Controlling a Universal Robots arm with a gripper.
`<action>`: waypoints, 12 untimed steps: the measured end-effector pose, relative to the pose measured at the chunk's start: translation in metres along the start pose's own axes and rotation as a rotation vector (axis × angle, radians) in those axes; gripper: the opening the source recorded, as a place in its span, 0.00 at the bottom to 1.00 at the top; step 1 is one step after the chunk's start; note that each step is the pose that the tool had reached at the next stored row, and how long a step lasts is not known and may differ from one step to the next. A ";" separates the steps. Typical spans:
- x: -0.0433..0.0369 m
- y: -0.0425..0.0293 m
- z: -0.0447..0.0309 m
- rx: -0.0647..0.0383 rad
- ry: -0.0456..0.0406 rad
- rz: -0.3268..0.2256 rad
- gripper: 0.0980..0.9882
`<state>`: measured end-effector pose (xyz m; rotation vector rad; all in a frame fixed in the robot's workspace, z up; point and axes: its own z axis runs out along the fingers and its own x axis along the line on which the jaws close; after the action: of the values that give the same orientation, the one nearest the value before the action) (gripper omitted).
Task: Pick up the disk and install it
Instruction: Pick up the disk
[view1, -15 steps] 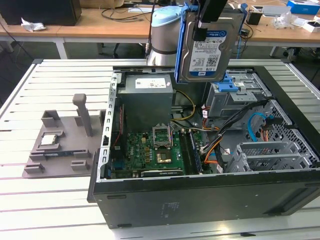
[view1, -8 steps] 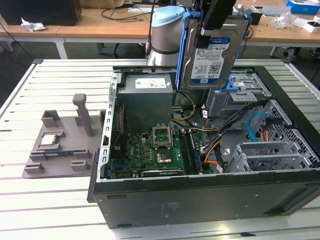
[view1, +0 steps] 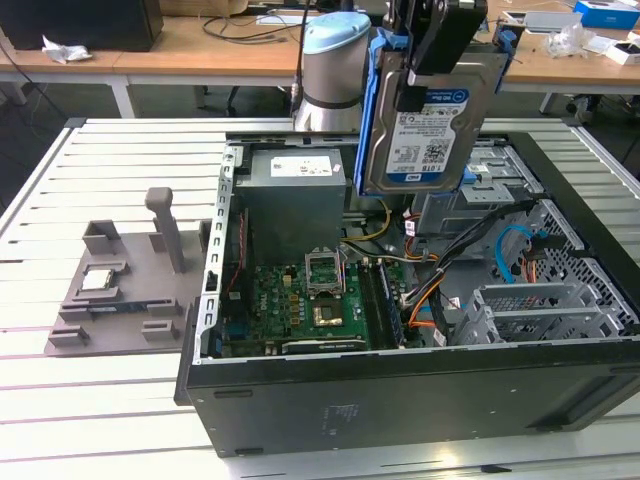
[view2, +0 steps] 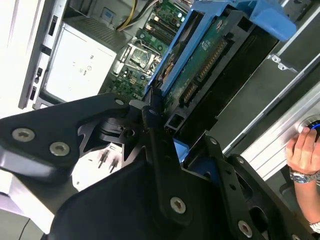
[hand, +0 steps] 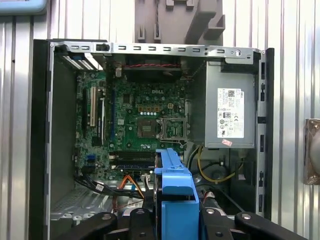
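Exterior view angled down at open computer case (view1: 400, 400), both wrist views looking down into it

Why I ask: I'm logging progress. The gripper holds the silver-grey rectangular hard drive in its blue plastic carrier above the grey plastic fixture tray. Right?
Not quite. The gripper holds the silver-grey hard drive above the open black computer case, not the grey plastic fixture tray, which lies beside the case; the exterior view shows this.
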<state>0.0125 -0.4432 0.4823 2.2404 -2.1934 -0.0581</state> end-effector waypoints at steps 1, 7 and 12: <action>0.0018 0.0000 0.0000 0.000 0.0000 0.000 0.30; 0.0158 0.0003 0.0003 0.000 0.0001 0.000 0.30; 0.0257 0.0005 0.0006 0.000 0.0000 0.000 0.30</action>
<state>0.0125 -0.4689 0.4811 2.2404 -2.1934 -0.0581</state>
